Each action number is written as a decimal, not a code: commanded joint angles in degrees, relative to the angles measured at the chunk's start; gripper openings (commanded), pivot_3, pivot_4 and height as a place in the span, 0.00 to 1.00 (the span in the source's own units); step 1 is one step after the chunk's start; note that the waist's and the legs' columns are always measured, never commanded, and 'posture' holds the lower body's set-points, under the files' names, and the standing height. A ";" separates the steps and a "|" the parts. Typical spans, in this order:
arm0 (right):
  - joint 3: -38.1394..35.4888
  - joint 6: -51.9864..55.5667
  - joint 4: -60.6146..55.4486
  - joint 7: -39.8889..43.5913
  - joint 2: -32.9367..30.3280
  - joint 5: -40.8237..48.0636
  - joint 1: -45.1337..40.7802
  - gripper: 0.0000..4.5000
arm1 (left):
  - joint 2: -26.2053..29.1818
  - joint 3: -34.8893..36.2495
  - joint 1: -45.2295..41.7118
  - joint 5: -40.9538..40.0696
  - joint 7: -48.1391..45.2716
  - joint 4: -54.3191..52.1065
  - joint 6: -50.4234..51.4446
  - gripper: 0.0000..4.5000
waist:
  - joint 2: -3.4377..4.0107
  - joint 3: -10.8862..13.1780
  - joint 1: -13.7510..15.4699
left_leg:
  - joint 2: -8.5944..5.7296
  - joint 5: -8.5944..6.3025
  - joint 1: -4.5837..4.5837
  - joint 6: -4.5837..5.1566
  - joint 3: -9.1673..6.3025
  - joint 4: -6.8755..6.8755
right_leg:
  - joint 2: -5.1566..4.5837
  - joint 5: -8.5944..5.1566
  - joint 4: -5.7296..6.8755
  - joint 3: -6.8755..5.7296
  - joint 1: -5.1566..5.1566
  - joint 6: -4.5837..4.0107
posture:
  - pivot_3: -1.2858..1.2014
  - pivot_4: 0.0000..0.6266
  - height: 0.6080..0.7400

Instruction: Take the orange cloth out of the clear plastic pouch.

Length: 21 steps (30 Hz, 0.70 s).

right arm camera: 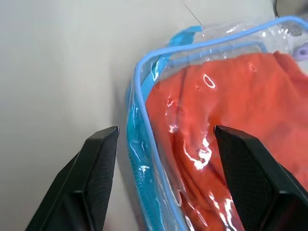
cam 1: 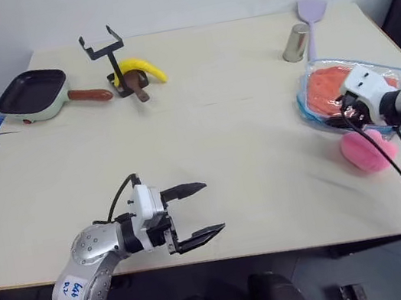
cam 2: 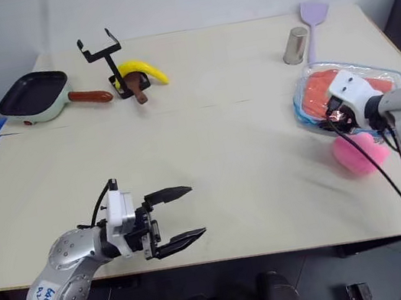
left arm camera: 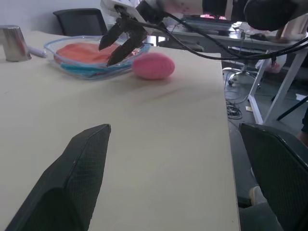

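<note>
The pouch (cam 1: 353, 96) lies flat on the table (cam 1: 211, 164), near the right edge, approx. mid-depth. The cloth (right arm camera: 226, 139) is inside it, filling most of the pouch; the blue zipper trim runs along the edge.

The right gripper (left arm camera: 121, 41) hangs just over the pouch, at its near-left corner, pointing down and to the left. Its fingers (right arm camera: 91, 178) are apart, and between them, seen from the wrist cam, are the blue pouch edge and part of the cloth. It holds nothing. If the fingertips touch the plastic or not, cannot tell.

The left gripper (cam 1: 196, 213) is at the front of the table, well apart from the pouch, pointing to the robot's right, approx. level. Its fingers are wide apart and empty.

A pink sponge (cam 1: 368, 150) lies just beside the pouch, on the near side. Behind the pouch stands a metal cup (cam 1: 295, 43), with a lilac spatula (cam 1: 312, 18) beside it. At the far left is a small pan (cam 1: 34, 94) with brown handle. Near it stands a black holder (cam 1: 113, 57) with a banana (cam 1: 141, 69) at its base.
</note>
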 commanded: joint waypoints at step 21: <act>4.73 -11.02 15.45 -7.14 -0.08 -6.96 -3.49 0.44 | -2.09 -0.43 -3.42 2.13 0.40 2.60 -3.56 1.00 | 0.02 0.01 -0.03 | -0.06 0.01 0.00 -0.02 0.03 0.03 | -0.01 0.02 -0.02 0.00 0.00 0.03 | 0.52 0.24 1.00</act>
